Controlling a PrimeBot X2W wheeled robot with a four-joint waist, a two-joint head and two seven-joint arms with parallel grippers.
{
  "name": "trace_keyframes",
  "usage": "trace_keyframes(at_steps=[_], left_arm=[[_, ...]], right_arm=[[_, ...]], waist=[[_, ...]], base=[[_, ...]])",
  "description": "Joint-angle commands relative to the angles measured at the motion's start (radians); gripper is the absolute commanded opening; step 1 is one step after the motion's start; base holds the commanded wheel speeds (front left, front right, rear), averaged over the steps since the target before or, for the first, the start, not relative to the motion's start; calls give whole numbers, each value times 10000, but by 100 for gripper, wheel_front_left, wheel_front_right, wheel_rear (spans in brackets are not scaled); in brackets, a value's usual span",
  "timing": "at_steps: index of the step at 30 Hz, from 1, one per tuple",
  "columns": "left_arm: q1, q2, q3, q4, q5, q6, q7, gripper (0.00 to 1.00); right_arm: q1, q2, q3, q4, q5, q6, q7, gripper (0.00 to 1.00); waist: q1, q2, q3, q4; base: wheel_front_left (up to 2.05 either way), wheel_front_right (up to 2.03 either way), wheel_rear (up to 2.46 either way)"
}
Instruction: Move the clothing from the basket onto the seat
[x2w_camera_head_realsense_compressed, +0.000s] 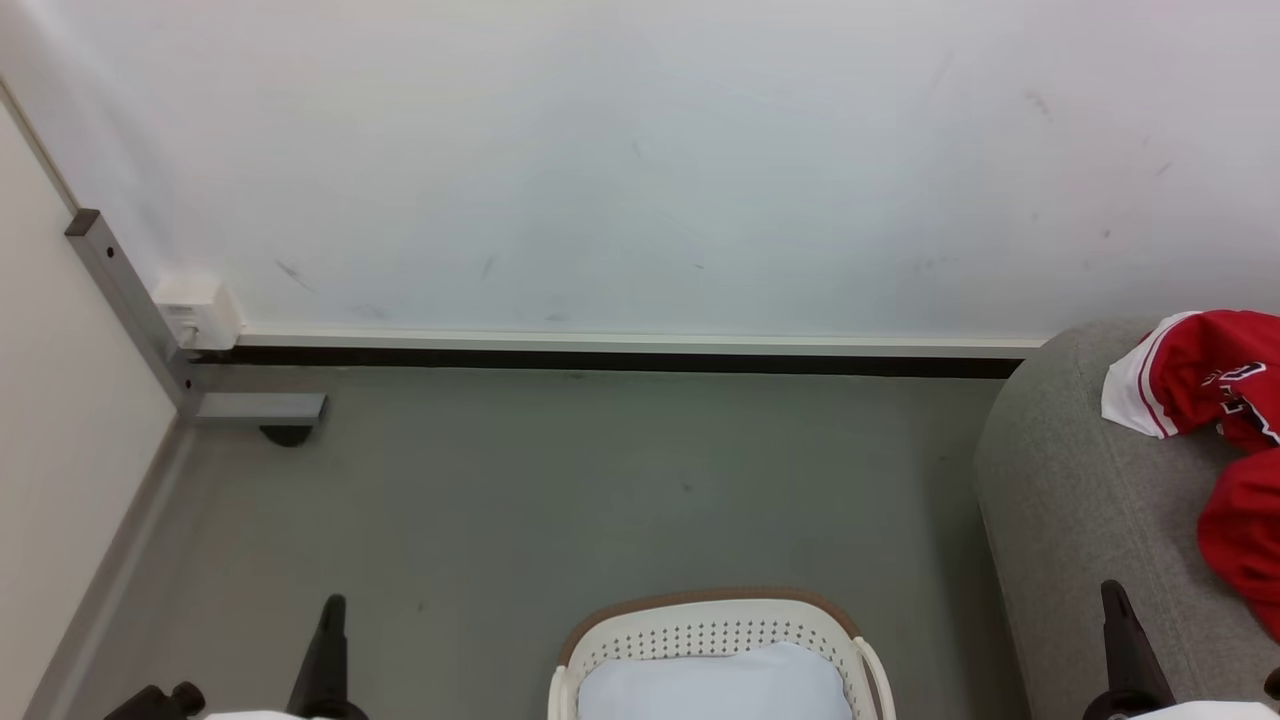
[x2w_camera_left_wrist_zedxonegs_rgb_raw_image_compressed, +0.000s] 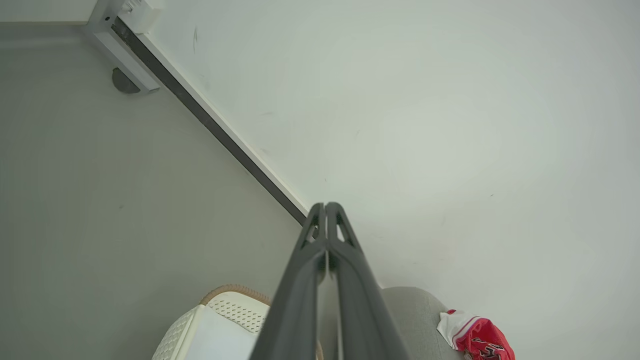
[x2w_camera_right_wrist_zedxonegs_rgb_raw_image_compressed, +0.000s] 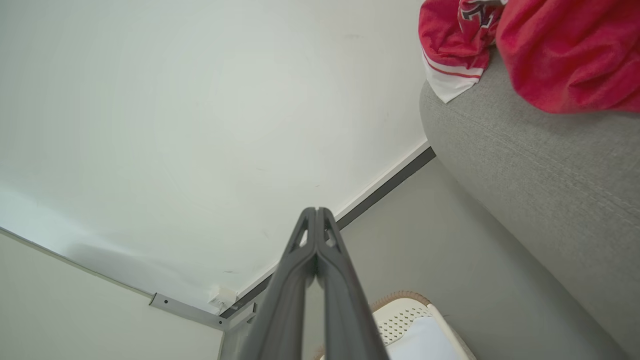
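1. Both pincers are clenched on nothing. The left gripper (x2w_camera_head_realsense_compressed: 333, 610) and the right gripper (x2w_camera_head_realsense_compressed: 1115, 600) each show two dark fingers pressed together, tips aimed at the wall (x2w_camera_head_realsense_compressed: 640, 150).
2. Ahead of the right gripper and off to its right, the clothing (x2w_camera_head_realsense_compressed: 1215, 385) lies on the seat (x2w_camera_head_realsense_compressed: 1070, 500), apart from the fingers. The red heap runs roughly along the line those fingers point and passes out of frame on the right.
3. The basket (x2w_camera_head_realsense_compressed: 700, 610) sits about midway between the two grippers. The part in view holds a white pad (x2w_camera_head_realsense_compressed: 715, 685) and no red cloth; its near end is cut off.
4. The right arm is by far the nearer to the clothing, while the left would have to reach across the basket. With the garments on the seat, the task looks finished, unless something hides in the basket's unseen end.
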Motion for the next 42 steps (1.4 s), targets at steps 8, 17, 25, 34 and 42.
trace_keyframes(at_steps=[8, 17, 25, 34, 42], left_arm=[[-294, 65, 124, -181, -1113, -46, 269, 0], [-375, 71, 215, -204, -2090, -55, 533, 0], [-444, 77, 283, -225, -2876, -64, 743, 0], [-523, 82, 351, -246, -3675, -72, 975, 0], [-579, 87, 415, -257, -4363, -72, 1168, 0]], right_arm=[[-341, -22, -207, -199, 929, -9, 276, 0], [-397, 13, -354, -238, 1793, -10, 533, 0], [-474, 40, -490, -267, 2488, -12, 751, 0], [-499, 73, -615, -295, 3212, -13, 981, 0], [-560, 96, -724, -321, 3815, -14, 1159, 0]], waist=[[0, 0, 34, 7], [0, 0, 75, 16], [0, 0, 111, 23], [0, 0, 151, 31], [0, 0, 186, 38]], base=[[0, 0, 0], [0, 0, 0], [0, 0, 0], [0, 0, 0], [0, 0, 0]])
